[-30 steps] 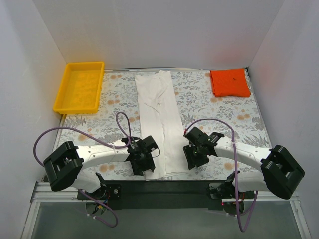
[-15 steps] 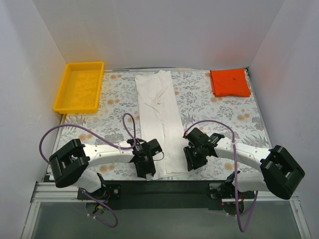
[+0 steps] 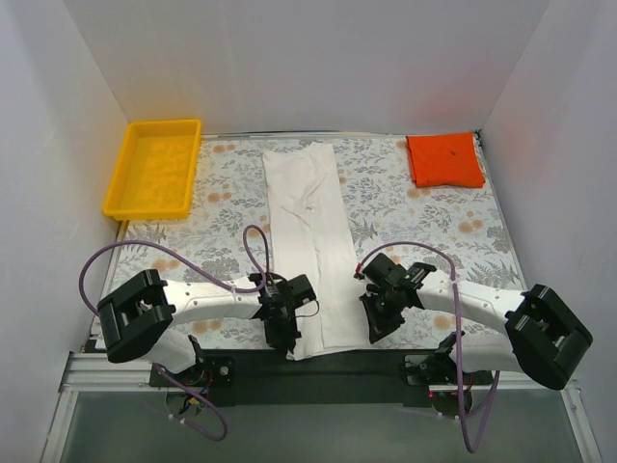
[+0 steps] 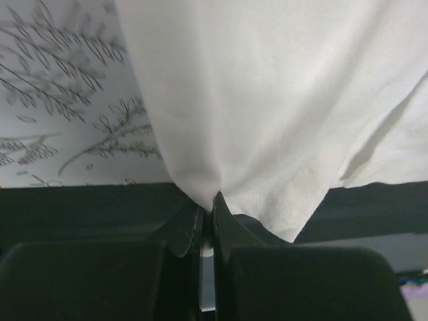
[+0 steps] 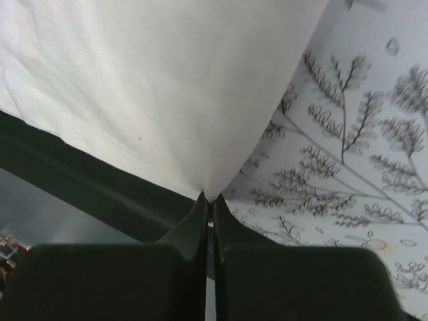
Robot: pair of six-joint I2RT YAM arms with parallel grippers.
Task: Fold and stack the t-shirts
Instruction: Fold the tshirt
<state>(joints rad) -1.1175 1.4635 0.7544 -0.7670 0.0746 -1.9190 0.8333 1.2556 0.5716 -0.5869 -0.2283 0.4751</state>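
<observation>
The white t-shirt [image 3: 310,227] lies as a long narrow strip down the middle of the flowered table, its near end at the table's front edge. My left gripper [image 3: 288,340] is shut on that end's left corner; the white t-shirt [image 4: 267,107] is pinched at the left gripper [image 4: 208,208]. On the strip's right corner my right gripper [image 3: 372,333] is shut too, with the white t-shirt [image 5: 160,87] running into the closed right gripper [image 5: 209,199]. The orange-red t-shirt [image 3: 444,160], folded square, rests at the far right corner.
A yellow plastic tray [image 3: 127,189] stands at the far left of the table. White walls close in the left, back and right sides. A dark rail [image 3: 318,371] runs along the front edge under both grippers.
Both grippers have moved toward the front edge and closed on the near corners of the white t-shirt, whose near end now reaches slightly over the front edge.
</observation>
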